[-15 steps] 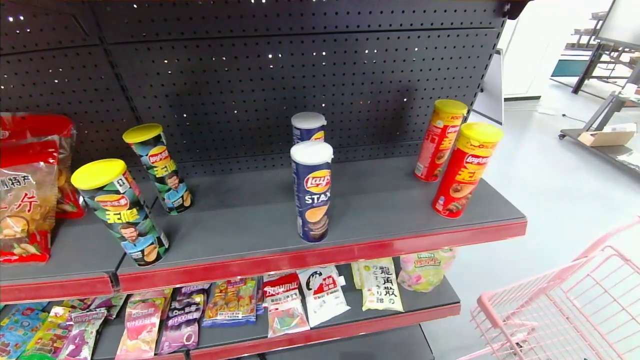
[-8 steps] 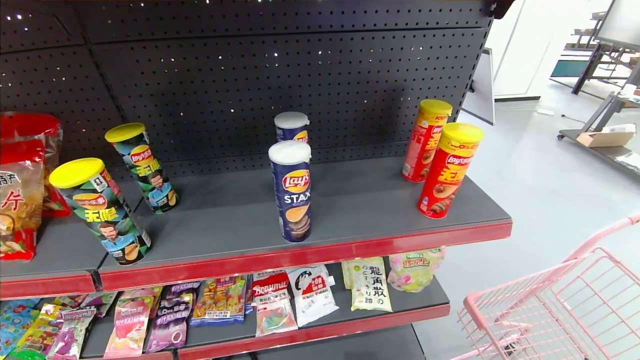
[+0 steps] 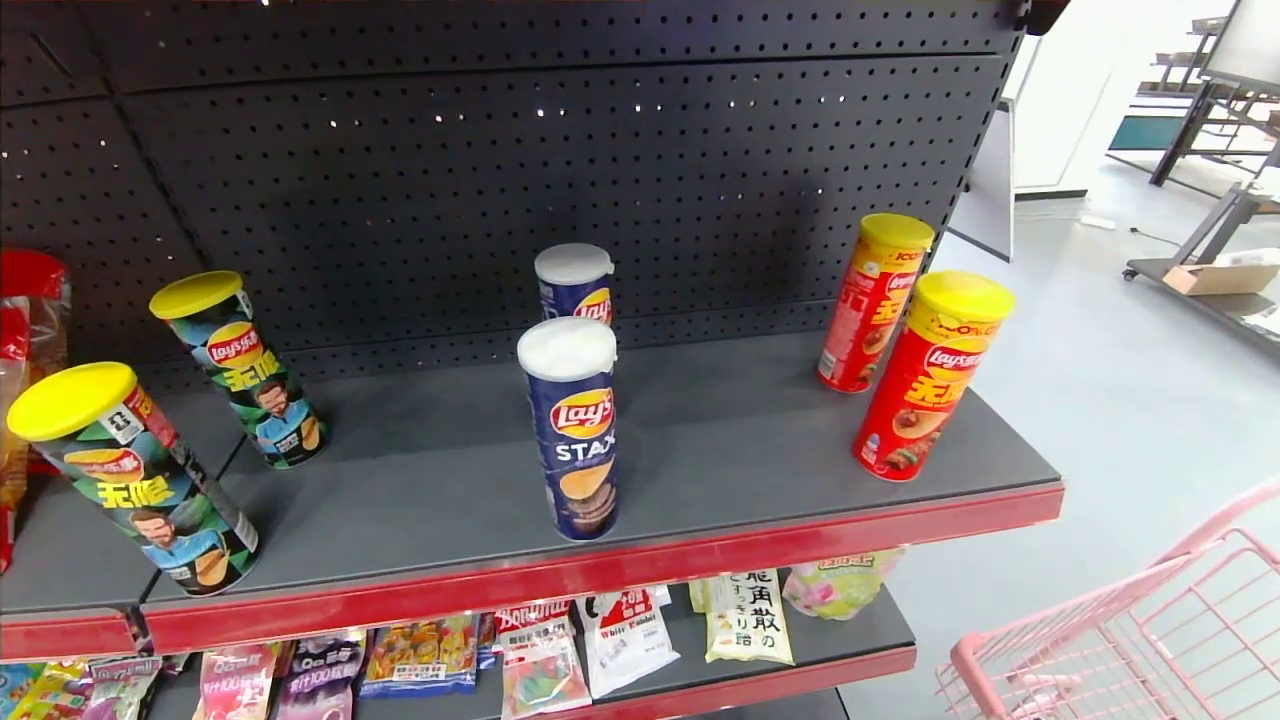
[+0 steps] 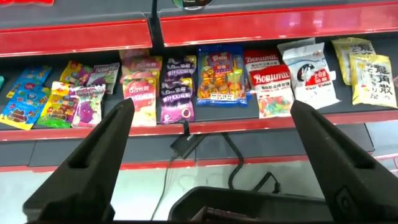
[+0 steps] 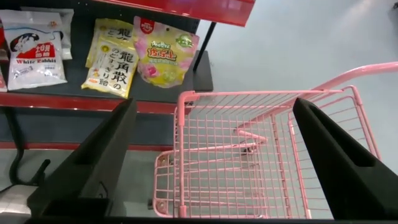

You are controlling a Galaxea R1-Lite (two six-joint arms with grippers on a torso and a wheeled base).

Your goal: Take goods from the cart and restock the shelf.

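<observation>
Shelf (image 3: 600, 570) front, cart (image 5: 249, 94) beneath right hand (image 5: 212, 106)

Background lot, placed from the cardboard box (image 3: 1215, 275):
- Cardboard box: tan, flat, lying on a low dark platform (image 3: 1190, 297) (contents cannot be made out).
- Grey floor (image 3: 1100, 400): spreads under and in front of the box.
- Teal mat (image 3: 1140, 133): well behind the box.
- Black stand legs (image 3: 1186, 125): behind the box, beside the mat.
- White panel (image 3: 985, 195): upright, well to the box's left.
</observation>
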